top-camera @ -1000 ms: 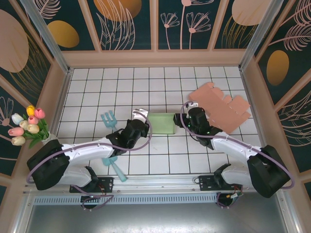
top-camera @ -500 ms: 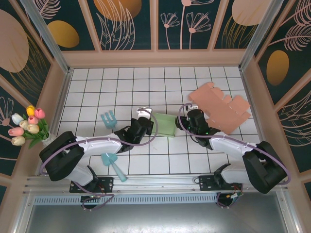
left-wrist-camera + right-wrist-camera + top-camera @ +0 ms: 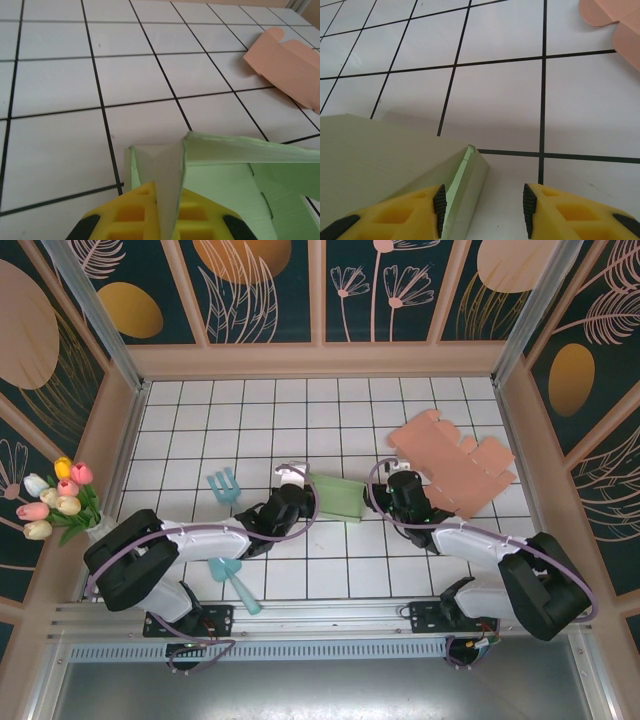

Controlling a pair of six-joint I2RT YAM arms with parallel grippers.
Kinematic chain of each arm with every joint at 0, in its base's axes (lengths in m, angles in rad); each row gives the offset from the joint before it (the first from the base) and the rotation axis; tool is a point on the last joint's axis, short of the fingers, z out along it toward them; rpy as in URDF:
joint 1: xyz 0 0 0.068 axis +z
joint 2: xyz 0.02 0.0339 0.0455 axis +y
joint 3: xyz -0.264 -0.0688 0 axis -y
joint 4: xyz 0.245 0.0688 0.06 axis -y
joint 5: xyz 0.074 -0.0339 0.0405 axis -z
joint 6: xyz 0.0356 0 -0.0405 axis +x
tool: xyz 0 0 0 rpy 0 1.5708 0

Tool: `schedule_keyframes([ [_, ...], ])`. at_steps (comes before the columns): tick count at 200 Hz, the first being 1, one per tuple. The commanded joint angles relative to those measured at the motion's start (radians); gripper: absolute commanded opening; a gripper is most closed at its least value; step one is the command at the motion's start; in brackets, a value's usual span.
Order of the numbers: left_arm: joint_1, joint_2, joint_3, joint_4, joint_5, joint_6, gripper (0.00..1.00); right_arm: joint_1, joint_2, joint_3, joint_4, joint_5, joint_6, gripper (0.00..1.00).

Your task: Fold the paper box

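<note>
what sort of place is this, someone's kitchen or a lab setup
Probably a staged robot test cell, not a home: a white grid-lined tabletop boxed in by dark floral-printed wall panels, with two white robot arms bolted to a metal rail at its near edge.

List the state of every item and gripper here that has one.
green paper box, partly folded, one flap raised.
pink box blank, flat, unfolded.
left gripper, shut on a flap of the green paper box.
right gripper, open, box edge between its jaws.
teal fork, lying flat.
teal scoop, lying flat.
tulips, upright.
</note>
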Motion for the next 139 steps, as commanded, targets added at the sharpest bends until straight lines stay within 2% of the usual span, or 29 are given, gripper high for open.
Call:
schedule_keyframes([
  [1,-0.032,0.032,-0.002,0.066,0.177,-0.044,0.00,0.025,-0.020,-0.011,0.070,-0.049,-0.004,0.47],
  [46,-0.046,0.064,0.061,0.004,0.143,-0.027,0.00,0.036,-0.025,-0.008,0.057,-0.042,-0.004,0.47],
  [88,-0.055,0.103,-0.004,0.049,0.094,-0.018,0.00,0.043,-0.068,-0.028,0.029,-0.004,0.032,0.48],
  [139,-0.066,0.111,-0.063,0.089,0.049,0.001,0.00,0.082,-0.244,-0.093,-0.081,0.098,0.118,0.53],
])
